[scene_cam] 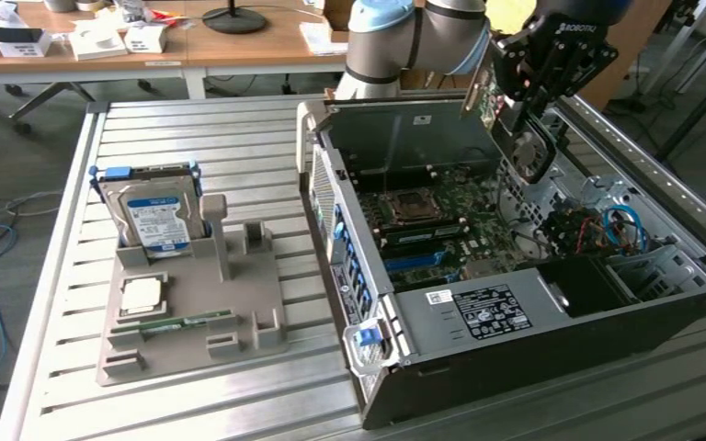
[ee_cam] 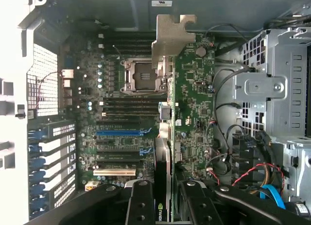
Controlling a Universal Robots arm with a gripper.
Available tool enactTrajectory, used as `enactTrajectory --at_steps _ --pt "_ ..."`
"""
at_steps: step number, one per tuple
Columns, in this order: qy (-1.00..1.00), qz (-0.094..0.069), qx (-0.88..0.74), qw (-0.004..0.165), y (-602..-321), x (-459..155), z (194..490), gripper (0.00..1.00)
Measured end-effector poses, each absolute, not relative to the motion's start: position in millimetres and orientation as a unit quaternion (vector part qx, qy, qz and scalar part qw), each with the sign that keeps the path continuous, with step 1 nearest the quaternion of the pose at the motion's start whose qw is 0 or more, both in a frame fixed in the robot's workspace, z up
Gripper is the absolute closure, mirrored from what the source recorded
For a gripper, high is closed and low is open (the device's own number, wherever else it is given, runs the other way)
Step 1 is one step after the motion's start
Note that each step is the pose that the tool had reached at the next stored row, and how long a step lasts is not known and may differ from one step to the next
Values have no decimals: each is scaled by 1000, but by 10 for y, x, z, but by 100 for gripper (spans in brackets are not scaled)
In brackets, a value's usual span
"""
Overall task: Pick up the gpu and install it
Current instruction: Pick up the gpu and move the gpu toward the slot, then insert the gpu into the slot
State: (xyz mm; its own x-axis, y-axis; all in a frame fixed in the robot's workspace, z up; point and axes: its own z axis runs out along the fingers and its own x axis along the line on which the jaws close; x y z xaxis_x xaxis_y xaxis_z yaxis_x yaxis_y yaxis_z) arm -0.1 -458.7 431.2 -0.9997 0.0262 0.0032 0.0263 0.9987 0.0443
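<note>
Pickup done: gripper jaws clamped on gpu, above motherboard inside open case; not yet seated.

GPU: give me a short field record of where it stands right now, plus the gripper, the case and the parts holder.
gpu: clamped edge-on between the gripper's fingers, above the motherboard, not in a slot
gripper: shut on the gpu, over the open case
computer case: on its side on the table, side panel off, board exposed
hard drive: upright in the grey holder, at the exterior view's left
RAM stick: standing on its long edge in the holder
</note>
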Motion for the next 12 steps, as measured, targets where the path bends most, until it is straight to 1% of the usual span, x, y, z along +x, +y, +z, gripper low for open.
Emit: enactTrajectory --at_steps 12 --pt "-1000 -22 -13 1 -4587 -1 4312 74"
